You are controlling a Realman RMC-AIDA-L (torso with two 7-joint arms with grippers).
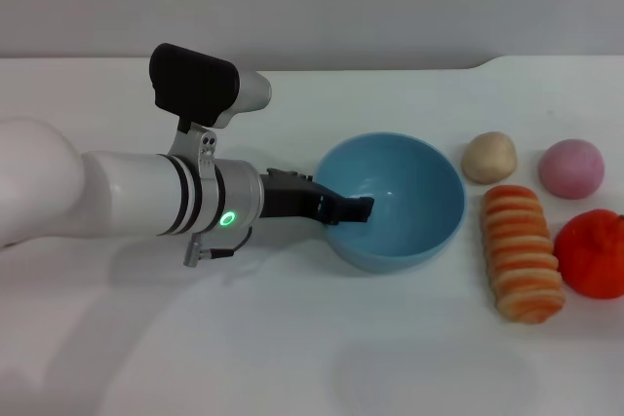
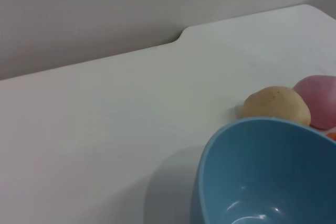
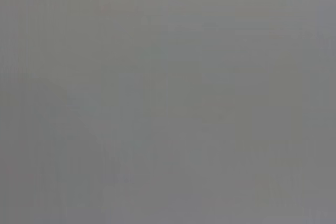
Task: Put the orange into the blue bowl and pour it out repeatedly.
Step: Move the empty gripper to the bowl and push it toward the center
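I'm about to grip the blue bowl (image 1: 395, 200) by its near rim with the left gripper (image 1: 359, 209), jaws not yet closed on it for pouring; the orange (image 1: 593, 252) is lying outside on the desk (image 1: 292, 338).

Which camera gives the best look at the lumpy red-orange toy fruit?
The head view: the bright red-orange lumpy toy orange sits at the table's right edge. The left wrist view catches only a sliver of it; the right wrist view shows nothing of it.
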